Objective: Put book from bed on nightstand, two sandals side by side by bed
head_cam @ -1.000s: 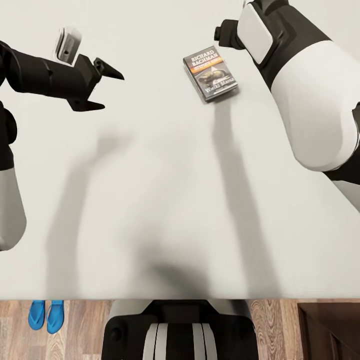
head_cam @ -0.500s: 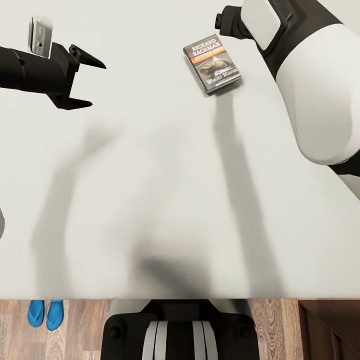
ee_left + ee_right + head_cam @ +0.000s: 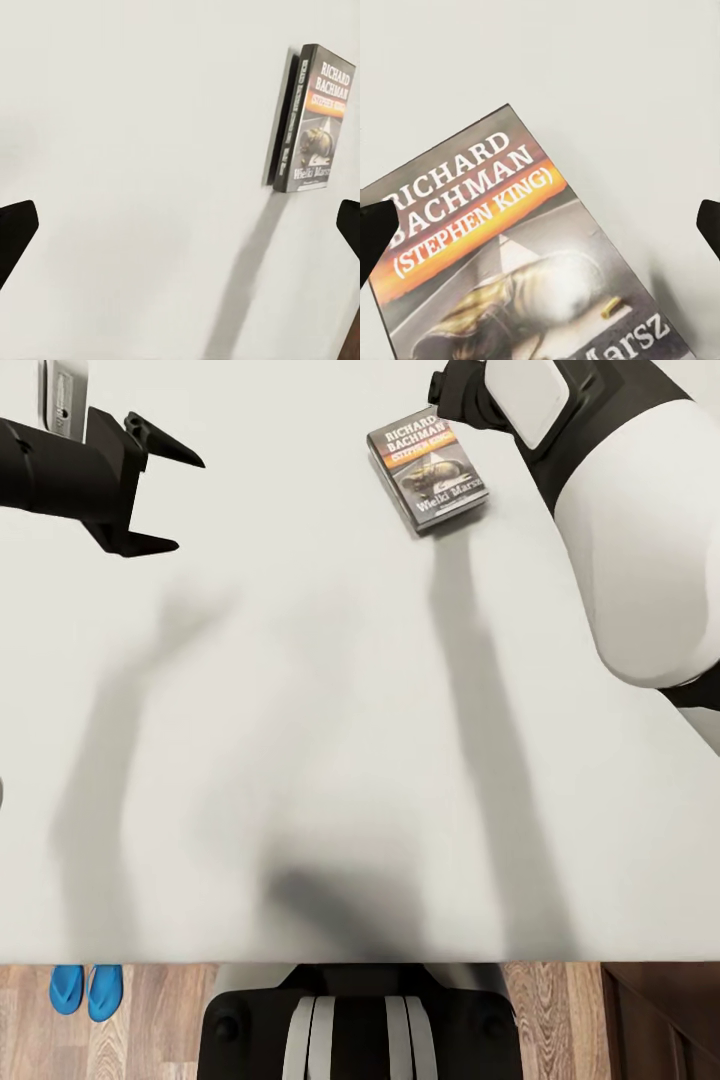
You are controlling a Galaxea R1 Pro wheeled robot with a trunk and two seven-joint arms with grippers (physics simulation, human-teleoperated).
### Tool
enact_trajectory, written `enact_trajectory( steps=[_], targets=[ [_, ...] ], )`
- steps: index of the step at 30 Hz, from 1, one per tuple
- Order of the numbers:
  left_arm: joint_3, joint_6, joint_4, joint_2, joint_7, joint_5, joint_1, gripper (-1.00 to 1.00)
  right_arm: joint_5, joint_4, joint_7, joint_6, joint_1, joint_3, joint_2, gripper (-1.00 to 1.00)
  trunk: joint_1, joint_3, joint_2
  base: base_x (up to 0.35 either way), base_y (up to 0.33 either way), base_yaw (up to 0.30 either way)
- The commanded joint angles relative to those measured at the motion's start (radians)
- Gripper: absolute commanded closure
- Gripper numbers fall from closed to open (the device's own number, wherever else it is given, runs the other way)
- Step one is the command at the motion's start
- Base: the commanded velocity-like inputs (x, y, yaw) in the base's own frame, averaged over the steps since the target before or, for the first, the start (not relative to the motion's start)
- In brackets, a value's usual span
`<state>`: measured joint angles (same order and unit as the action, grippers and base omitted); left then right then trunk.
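The book point(image 3: 428, 468) lies flat on the bed's pale mattress point(image 3: 300, 710), dark cover up with white "RICHARD BACHMAN" lettering and an orange band. My right arm point(image 3: 610, 510) reaches over it. In the right wrist view, the right gripper point(image 3: 540, 229) is open, close above the book's cover point(image 3: 510, 247). My left gripper point(image 3: 185, 500) is open and holds nothing, well to the left of the book; its wrist view has the book point(image 3: 307, 120) off to one side. The two sandals point(image 3: 85, 992), bright blue, lie side by side on the wood floor by the bed's near edge.
A dark brown nightstand corner point(image 3: 665, 1025) sits on the floor at the lower right, beside the bed. My own trunk point(image 3: 360, 1025) stands against the bed's near edge. The arms throw long shadows across the mattress.
My left gripper has drawn leftward and farther across the bed, still open. The right arm has reached slightly farther over the book. The view has shifted a little; the book still lies flat.
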<state>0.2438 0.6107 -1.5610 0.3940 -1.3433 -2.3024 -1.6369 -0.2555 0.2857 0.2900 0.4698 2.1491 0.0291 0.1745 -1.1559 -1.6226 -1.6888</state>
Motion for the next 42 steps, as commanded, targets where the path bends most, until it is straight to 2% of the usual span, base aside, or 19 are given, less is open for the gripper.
enact_trajectory(
  steps=[1, 9, 17, 23, 26, 27, 42],
  targets=[
    [0.001, 0.010, 0.000, 0.001, -0.005, -0.003, -0.001, -1.00, -0.009, 0.002, 0.007, 0.003, 0.000, 0.003, 0.000, -1.00, 0.000, -0.001, 0.000, 0.000, 0.000, 0.000],
    [0.014, 0.012, -0.004, -0.001, -0.004, 0.001, -0.004, -1.00, -0.012, 0.001, -0.002, -0.087, -0.001, 0.003, 0.000, -1.00, 0.000, -0.001, 0.000, 0.000, 0.000, 0.000],
    [0.033, 0.026, -0.005, -0.010, 0.001, 0.002, -0.005, -1.00, -0.013, -0.004, -0.020, -0.117, -0.007, 0.003, 0.000, -1.00, 0.000, -0.001, 0.000, 0.000, 0.000, 0.000],
    [0.041, 0.033, -0.006, -0.019, 0.008, 0.003, -0.005, -1.00, -0.014, -0.022, -0.120, -0.133, -0.032, 0.002, 0.000, -1.00, 0.000, -0.001, 0.000, 0.000, 0.000, 0.000],
    [0.043, 0.035, -0.007, -0.023, 0.010, 0.003, -0.004, -1.00, -0.014, -0.037, -0.156, -0.162, -0.046, 0.003, 0.000, -1.00, 0.000, -0.001, 0.000, 0.000, 0.000, 0.000],
    [0.044, 0.037, -0.008, -0.027, 0.010, 0.002, -0.003, -1.00, -0.013, -0.057, -0.174, -0.195, -0.054, 0.003, 0.000, -1.00, 0.000, -0.001, 0.000, 0.000, 0.000, 0.000],
    [0.045, 0.041, -0.013, -0.032, 0.007, 0.004, 0.003, -1.00, -0.009, -0.084, -0.192, -0.234, -0.064, 0.004, 0.000, -1.00, 0.000, -0.001, 0.000, 0.000, 0.000, 0.000]
  ],
)
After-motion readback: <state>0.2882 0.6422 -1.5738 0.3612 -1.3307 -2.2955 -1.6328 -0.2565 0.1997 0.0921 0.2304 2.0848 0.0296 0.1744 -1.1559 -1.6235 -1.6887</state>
